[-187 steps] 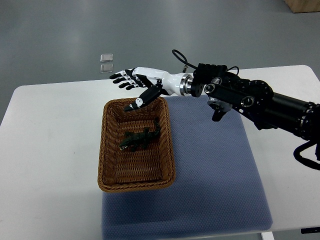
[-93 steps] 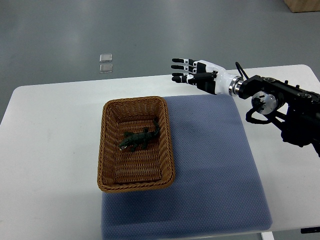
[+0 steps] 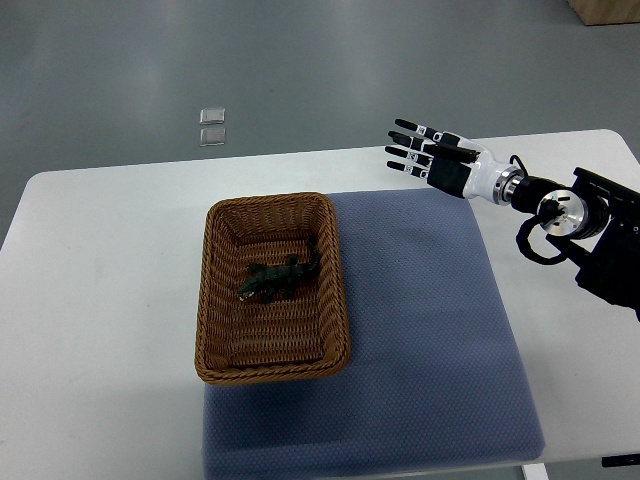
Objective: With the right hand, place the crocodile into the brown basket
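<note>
A dark green toy crocodile (image 3: pixel 280 277) lies inside the brown wicker basket (image 3: pixel 215 300), near its middle, tail toward the right wall. My right hand (image 3: pixel 425 155) hovers over the table's far edge, well to the right of the basket and apart from it. Its fingers are spread flat and hold nothing. The right arm (image 3: pixel 580 215) reaches in from the picture's right edge. No left arm shows.
The basket stands on the left edge of a blue-grey mat (image 3: pixel 420 330) covering the white table (image 3: pixel 100 300). Two small clear squares (image 3: pixel 212 125) lie on the grey floor beyond the table.
My right hand has pulled back to the right, from above the basket's far rim to above the mat's far edge. The crocodile stays in the basket.
</note>
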Robot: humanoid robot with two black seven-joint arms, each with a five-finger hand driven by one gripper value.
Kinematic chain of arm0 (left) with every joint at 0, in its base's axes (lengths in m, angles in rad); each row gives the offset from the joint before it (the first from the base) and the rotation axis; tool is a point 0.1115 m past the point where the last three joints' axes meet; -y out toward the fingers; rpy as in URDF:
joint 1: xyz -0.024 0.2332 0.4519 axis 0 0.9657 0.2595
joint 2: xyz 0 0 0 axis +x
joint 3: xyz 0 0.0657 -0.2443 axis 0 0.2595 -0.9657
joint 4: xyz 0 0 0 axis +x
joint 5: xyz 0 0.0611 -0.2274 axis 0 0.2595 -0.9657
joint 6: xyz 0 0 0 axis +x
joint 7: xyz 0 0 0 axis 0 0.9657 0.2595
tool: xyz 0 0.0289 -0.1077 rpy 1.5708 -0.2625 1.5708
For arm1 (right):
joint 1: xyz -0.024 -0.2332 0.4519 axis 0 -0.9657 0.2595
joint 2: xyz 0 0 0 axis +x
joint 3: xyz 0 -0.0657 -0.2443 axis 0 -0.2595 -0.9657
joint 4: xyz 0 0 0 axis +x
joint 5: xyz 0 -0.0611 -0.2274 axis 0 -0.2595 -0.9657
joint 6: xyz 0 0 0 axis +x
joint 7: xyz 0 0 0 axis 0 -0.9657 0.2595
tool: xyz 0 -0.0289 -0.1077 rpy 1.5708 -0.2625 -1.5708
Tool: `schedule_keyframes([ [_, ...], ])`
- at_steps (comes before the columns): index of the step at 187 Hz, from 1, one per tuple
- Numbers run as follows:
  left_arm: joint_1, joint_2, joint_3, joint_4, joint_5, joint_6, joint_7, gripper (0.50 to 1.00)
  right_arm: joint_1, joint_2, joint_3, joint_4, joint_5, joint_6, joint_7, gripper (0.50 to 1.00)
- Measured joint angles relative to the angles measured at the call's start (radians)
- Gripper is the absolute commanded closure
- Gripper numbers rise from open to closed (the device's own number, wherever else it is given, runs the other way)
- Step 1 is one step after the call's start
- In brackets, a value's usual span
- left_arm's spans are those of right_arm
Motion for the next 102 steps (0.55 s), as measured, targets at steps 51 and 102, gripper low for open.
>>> schedule_keyframes([
  [51,0.0,0.0,0.0,0.0,0.0,0.0,0.0,0.5,-0.006,0.002,-0.001,-0.025,-0.004,0.0,0.003,0.572],
  [102,0.0,0.0,0.0,0.0,0.0,0.0,0.0,0.5,-0.026,0.004,-0.001,-0.026,-0.011,0.001,0.003,0.572],
])
